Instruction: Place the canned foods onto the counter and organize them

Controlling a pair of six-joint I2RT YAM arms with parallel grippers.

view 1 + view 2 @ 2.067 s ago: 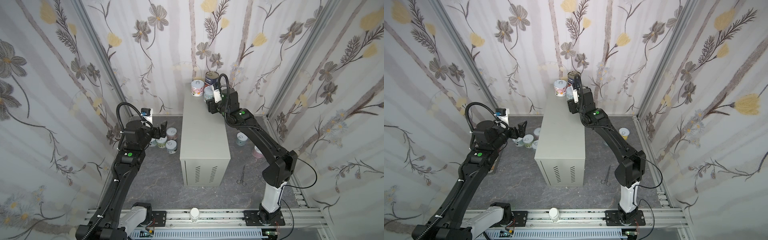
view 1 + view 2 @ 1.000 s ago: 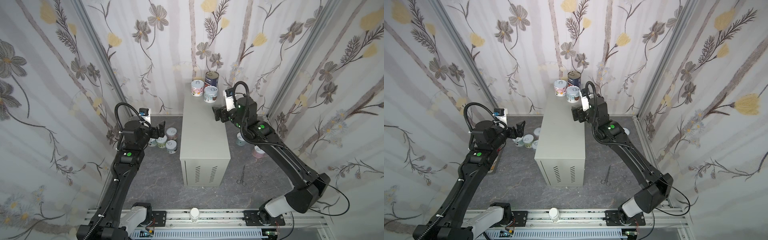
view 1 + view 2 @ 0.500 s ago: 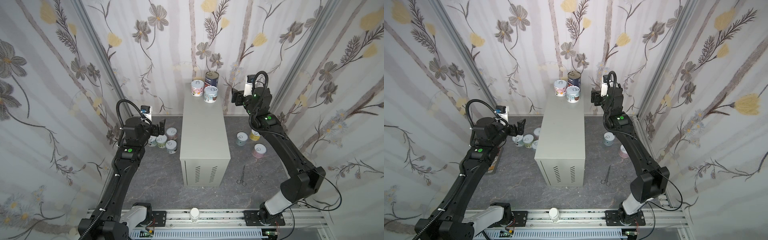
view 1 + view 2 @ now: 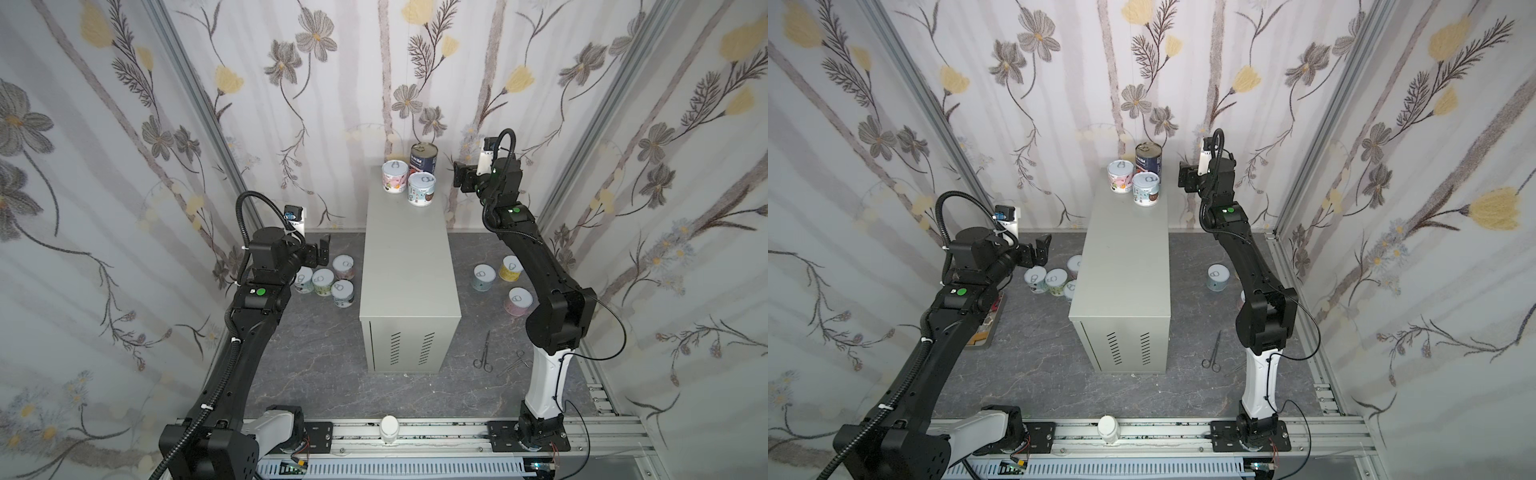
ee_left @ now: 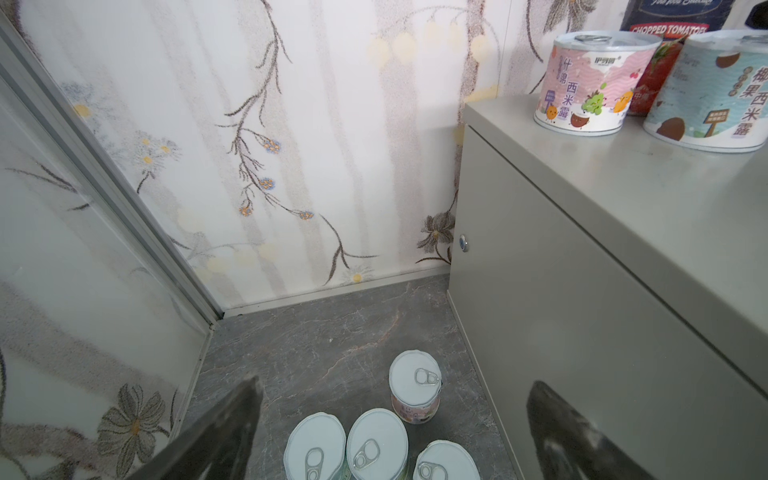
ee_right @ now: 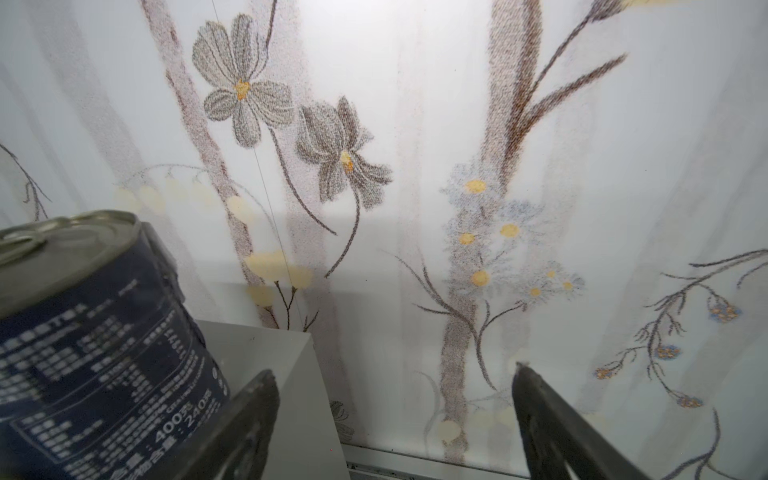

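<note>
Right fingers (image 6: 245, 428) withdrew from cans (image 4: 421, 189)

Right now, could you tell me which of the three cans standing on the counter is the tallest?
The dark blue chopped-tomatoes can, behind the other two: metal-topped, it rises above the short, white-lidded pink can and teal can.

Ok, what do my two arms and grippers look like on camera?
Both are black, each with a round green dot and a ribbed black cable looping by a white wrist camera. The left arm has a white base link; the right arm a long white lower link. Left gripper and right gripper: dark flat fingers.
</note>
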